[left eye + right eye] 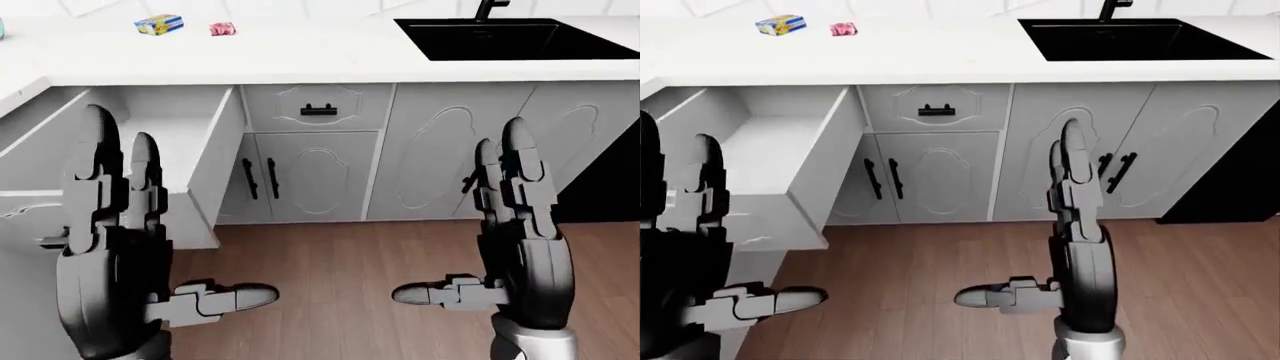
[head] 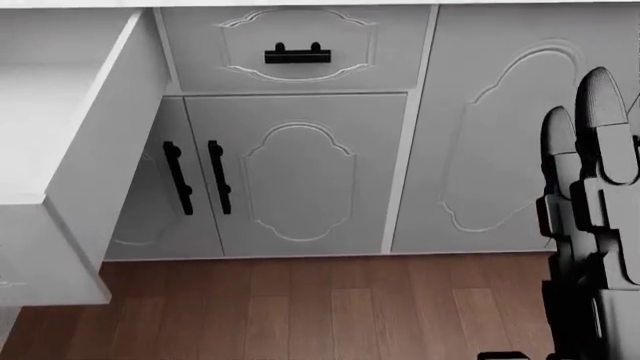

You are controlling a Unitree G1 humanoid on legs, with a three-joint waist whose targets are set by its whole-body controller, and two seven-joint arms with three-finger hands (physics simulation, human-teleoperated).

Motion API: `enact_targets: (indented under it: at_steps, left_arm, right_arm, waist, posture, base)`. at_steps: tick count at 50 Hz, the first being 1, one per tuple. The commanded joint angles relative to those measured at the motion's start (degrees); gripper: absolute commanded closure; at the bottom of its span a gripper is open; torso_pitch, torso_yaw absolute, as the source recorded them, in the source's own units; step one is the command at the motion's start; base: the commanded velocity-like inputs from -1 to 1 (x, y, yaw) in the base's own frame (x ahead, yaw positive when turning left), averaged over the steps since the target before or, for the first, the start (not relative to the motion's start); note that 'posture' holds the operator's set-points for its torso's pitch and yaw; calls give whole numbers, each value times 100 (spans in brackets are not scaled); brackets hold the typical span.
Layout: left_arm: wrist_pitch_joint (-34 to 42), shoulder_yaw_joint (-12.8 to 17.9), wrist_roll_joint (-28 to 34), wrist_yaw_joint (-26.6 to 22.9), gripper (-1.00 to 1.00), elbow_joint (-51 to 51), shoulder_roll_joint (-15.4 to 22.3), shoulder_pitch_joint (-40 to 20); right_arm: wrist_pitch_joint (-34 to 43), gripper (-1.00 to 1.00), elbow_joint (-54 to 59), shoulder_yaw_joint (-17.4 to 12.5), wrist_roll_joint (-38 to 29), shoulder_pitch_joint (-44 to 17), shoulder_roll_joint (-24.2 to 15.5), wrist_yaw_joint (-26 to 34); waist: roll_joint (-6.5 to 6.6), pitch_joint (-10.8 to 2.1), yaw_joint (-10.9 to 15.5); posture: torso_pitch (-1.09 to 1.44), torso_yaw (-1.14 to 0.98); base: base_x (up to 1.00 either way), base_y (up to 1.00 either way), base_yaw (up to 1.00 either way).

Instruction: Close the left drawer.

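The left drawer [image 1: 825, 176] is pulled far out from under the white counter; it looks empty inside. Its side wall also shows in the head view [image 2: 110, 161] and in the left-eye view [image 1: 215, 161]. My left hand [image 1: 110, 225] is raised, fingers straight up and thumb out, open and empty, standing before the drawer's front panel [image 1: 770, 229]. My right hand [image 1: 515, 217] is raised the same way, open and empty, well to the right of the drawer, before the sink cabinet doors.
A closed drawer with a black handle [image 1: 318, 111] sits right of the open one, above doors with two black handles [image 2: 198, 178]. A black sink [image 1: 510, 37] is at top right. A blue-yellow box [image 1: 159, 24] and a pink item [image 1: 222, 29] lie on the counter. Wood floor [image 1: 330, 285] below.
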Motion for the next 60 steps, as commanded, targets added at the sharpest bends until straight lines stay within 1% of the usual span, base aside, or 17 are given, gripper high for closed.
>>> enact_targets:
  at_steps: [1, 13, 14, 16, 19, 28, 31, 34, 36, 39, 43, 45, 47, 48, 53, 55, 60]
  left_arm:
    - [-324, 44, -265, 283, -100, -199, 182, -23]
    - [-568, -13, -546, 732, -100, -199, 586, 54]
    - [-547, -27, -542, 727, -100, -199, 586, 53]
    - [-561, -20, -547, 740, -100, -199, 596, 50]
    - [-562, -37, -544, 739, -100, -199, 599, 60]
    - [-582, -70, -555, 771, -100, -199, 626, 83]
    - [-575, -75, -551, 768, -100, -199, 623, 80]
    - [-573, -74, -548, 767, -100, -199, 622, 79]
    - [-585, -76, -552, 766, -100, -199, 621, 86]
    - [-578, -71, -559, 774, -100, -199, 627, 83]
    - [-587, -76, -573, 803, -100, -199, 652, 90]
    - [-572, -69, -578, 813, -100, -199, 659, 82]
    - [-575, -69, -580, 820, -100, -199, 667, 80]
    - [-571, -63, -582, 826, -100, -199, 667, 72]
    - [-587, -62, -590, 824, -100, -199, 671, 82]
    - [-576, -51, -608, 828, -100, -199, 677, 74]
    - [-598, -56, -630, 858, -100, -199, 712, 84]
  right_arm:
    - [-156, -100, -272, 19, -78, -35, -10, 13]
    - [-242, -100, -248, 101, -197, 1, -16, -28]
    - [-266, -100, -219, 117, -219, 11, -22, -23]
    - [-262, -100, -210, 139, -254, 12, -33, -5]
    - [-268, -100, -179, 148, -244, 20, -34, 2]
    - [-281, -100, -172, 131, -223, 43, -35, 24]
    - [-290, -100, -191, 119, -209, 52, -28, 20]
    - [-292, -100, -186, 121, -208, 53, -27, 20]
    - [-299, -100, -190, 91, -187, 48, -19, 4]
    - [-291, -100, -201, 111, -203, 55, -20, 10]
    - [-288, -100, -202, 128, -215, 59, -26, 16]
    - [-291, -100, -197, 140, -221, 62, -28, 16]
    - [-291, -100, -188, 129, -216, 56, -27, 8]
    - [-293, -100, -191, 141, -225, 59, -28, 11]
    - [-323, -100, -174, 160, -234, 78, -36, 16]
    - [-326, -100, -163, 161, -230, 74, -36, 13]
    - [-326, -100, -167, 166, -231, 84, -40, 17]
  waist:
    - [11, -53, 1]
    - [45, -32, 5]
    - [76, -92, 30]
    - [78, 71, 37]
    - [61, 130, 71]
    - [220, 153, 136]
    - [123, 134, 118]
    - [-190, 132, 93]
    - [-63, 154, 8]
    - [-117, 134, 48]
    - [43, 177, 39]
    - [194, 171, 14]
    - [516, 67, 2]
    - [409, 99, 47]
    - [289, 143, 90]
    - [264, 28, 57]
    - [12, 19, 4]
  posture:
    - [0, 0]
    - [0, 0]
    - [0, 0]
    - [0, 0]
    - [0, 0]
    - [0, 0]
    - [0, 0]
    - [0, 0]
    - [0, 0]
    - [0, 0]
    - [0, 0]
    - [0, 0]
    - [0, 0]
    - [0, 0]
    - [0, 0]
    - [0, 0]
    - [0, 0]
  base:
    - [0, 0, 0]
    - [0, 0, 0]
    - [0, 0, 16]
    - [0, 0, 26]
    - [0, 0, 52]
    - [0, 0, 40]
    - [0, 0, 30]
    - [0, 0, 30]
    - [0, 0, 29]
    - [0, 0, 29]
    - [0, 0, 28]
    - [0, 0, 29]
    - [0, 0, 28]
    - [-1, 0, 28]
    - [-3, 0, 28]
    - [-24, 0, 27]
    - [-24, 0, 27]
